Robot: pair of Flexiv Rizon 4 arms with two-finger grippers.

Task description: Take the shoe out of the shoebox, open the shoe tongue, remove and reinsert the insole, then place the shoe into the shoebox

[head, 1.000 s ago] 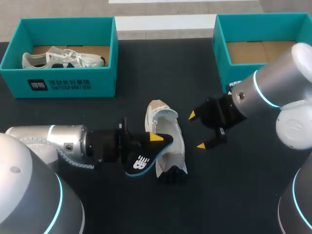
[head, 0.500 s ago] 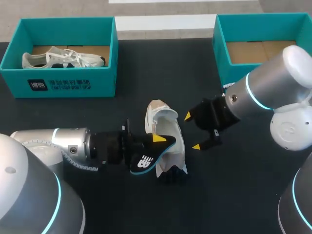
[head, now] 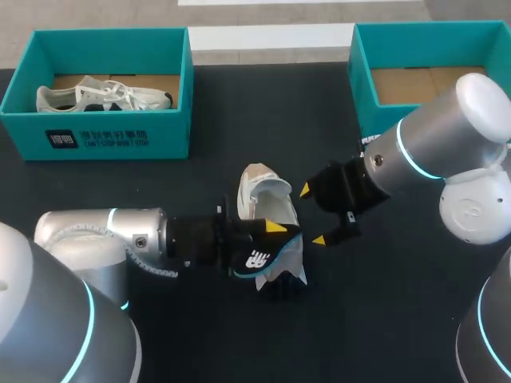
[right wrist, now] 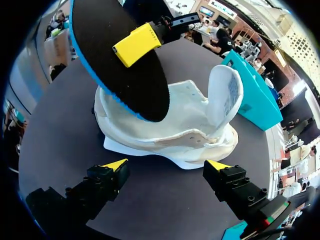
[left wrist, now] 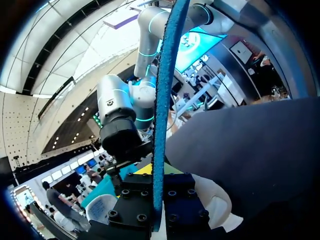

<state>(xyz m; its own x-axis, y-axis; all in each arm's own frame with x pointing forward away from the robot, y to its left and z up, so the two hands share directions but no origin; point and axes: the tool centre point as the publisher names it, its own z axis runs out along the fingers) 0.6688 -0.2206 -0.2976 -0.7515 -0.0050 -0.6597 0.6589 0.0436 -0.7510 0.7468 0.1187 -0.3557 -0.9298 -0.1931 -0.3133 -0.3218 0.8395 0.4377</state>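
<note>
Black foam insole (head: 257,260), blue-edged, has travelled w/ the L claw (head: 270,238) over the last sec. It already overlapped the white shoe's opening, and has gone a little further over it. R claw (head: 311,215) has crept in too and sits nearer the shoe's side than before. My read: the insole is already out and the reinsert step is underway, approx mid-task. Seating it and the return to the shoebox (head: 361,88) are not yet done.

L claw is clamped on the insole. In the R wrist view one yellow finger (right wrist: 137,44) presses on its dark face, and in the L wrist view the blue edge runs up from between the finger bases. The insole juts out ahead of the L claw, tilted on edge, w/ its far end above the shoe's opening — not inside yet, as far as I can tell.

R claw's fingers stand wide apart w/ nothing held. The shoe lies on the table (head: 383,303) just ahead of the R claw, side-on to it — close to both tips, but no contact visible.
</note>
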